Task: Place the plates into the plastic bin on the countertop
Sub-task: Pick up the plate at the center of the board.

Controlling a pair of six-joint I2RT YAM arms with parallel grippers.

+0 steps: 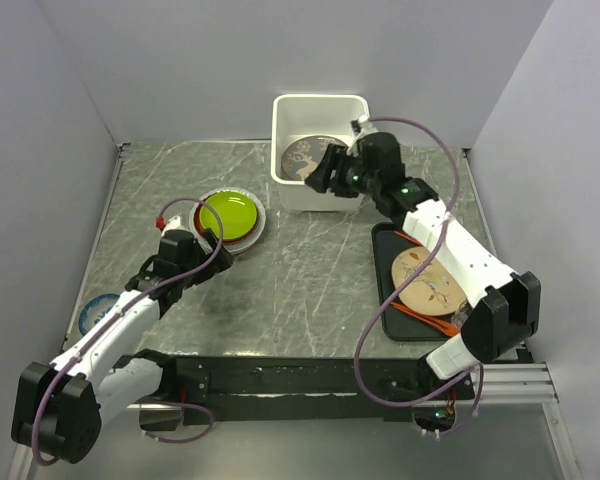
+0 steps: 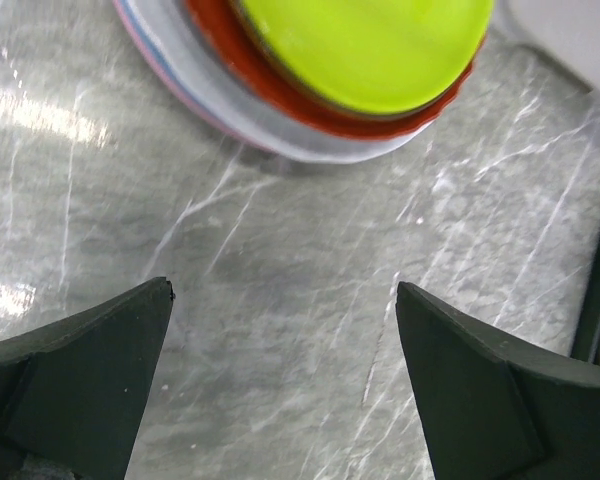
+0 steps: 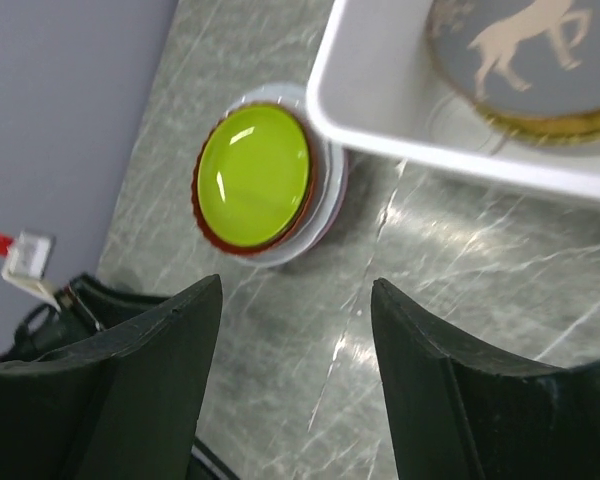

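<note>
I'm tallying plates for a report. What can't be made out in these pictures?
Top view: plates under the lime green plate show only rims; count unclear.
Top view: the right arm covers part of the plastic bin and grey patterned plate.
Top view: the left arm hides part of the pale blue plate.
Right wrist: frame edge cuts off the bin.

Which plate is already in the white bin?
The grey deer-patterned plate, lying in the plastic bin. The lime green stack is on the countertop, the cream plate on the black tray.
</note>
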